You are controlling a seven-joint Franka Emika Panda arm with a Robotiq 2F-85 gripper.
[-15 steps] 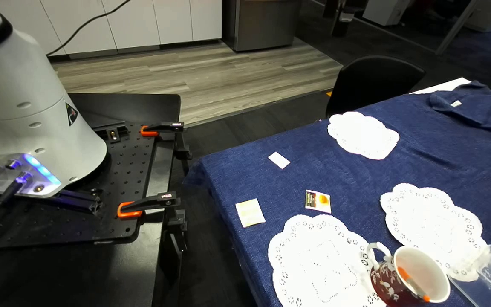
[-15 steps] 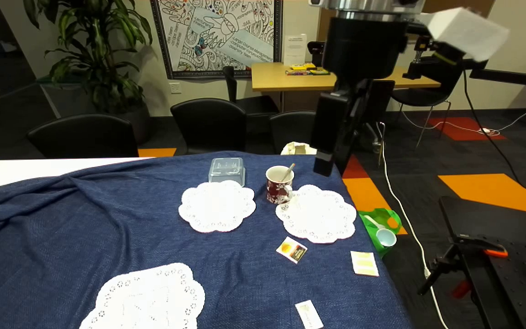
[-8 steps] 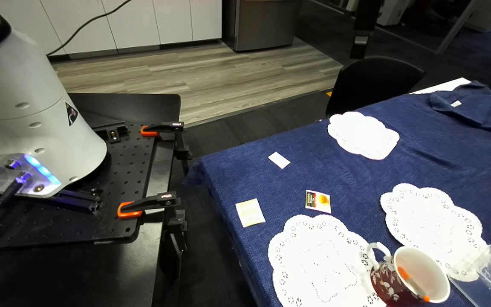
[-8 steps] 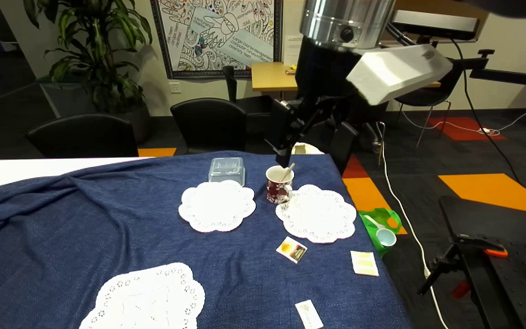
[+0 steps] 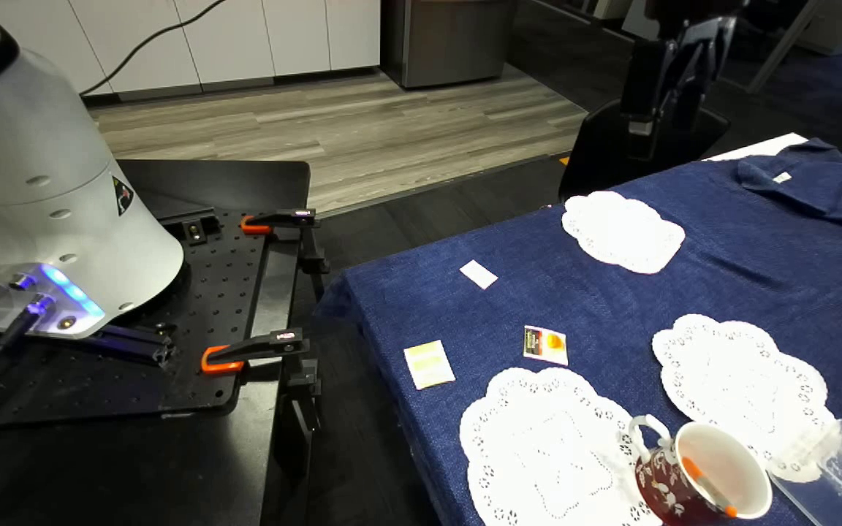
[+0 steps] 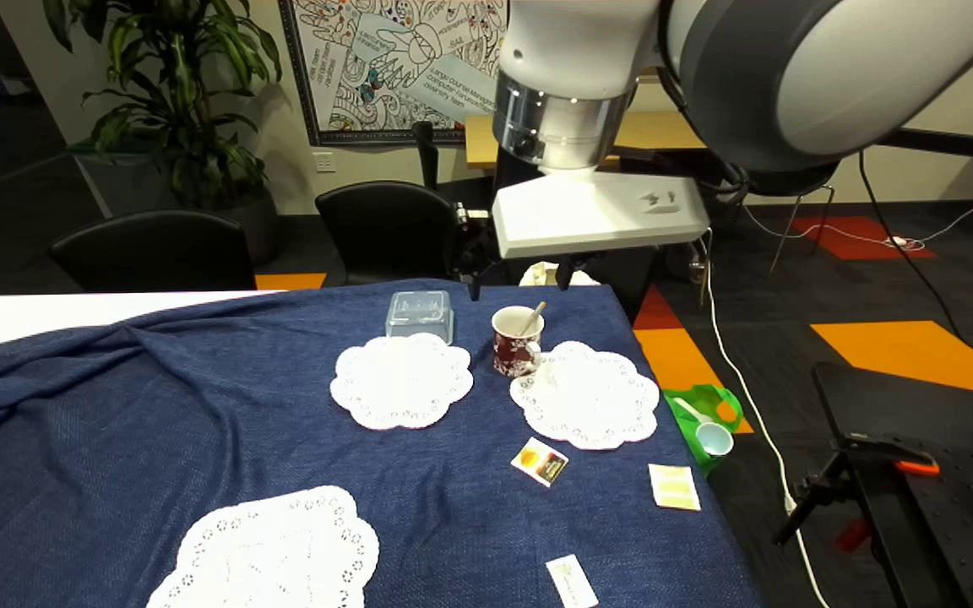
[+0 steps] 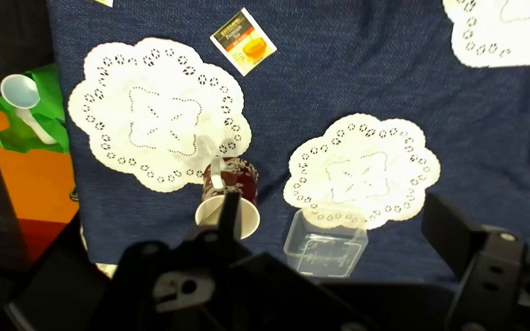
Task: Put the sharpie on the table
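The sharpie appears to be the slim pen with a greyish barrel and orange ends [image 5: 710, 488]. It leans inside a red-and-white mug [image 5: 661, 486]; its tip rises above the rim in an exterior view [image 6: 534, 316]. In the wrist view the pen [image 7: 209, 215] is partly hidden by a finger. The mug stands on the table with the navy cloth [image 6: 453, 523], beside a doily. My gripper [image 6: 519, 283] is open and empty, above and behind the mug. In the wrist view the gripper [image 7: 338, 223] has one finger over the mug and the other far right.
A clear plastic container [image 6: 420, 317] stands beside the mug. White doilies [image 6: 402, 382], a tea packet [image 6: 540, 461], a yellowish packet [image 6: 674, 487] and a white card [image 6: 572, 581] lie on the cloth. A black bench [image 5: 231, 394] with orange clamps stands apart; chairs [image 6: 385, 228] stand behind.
My gripper has moved left in an exterior view and turned, so its two fingers now show spread apart. It has come into sight at the top right elsewhere. The pen and mug have not moved.
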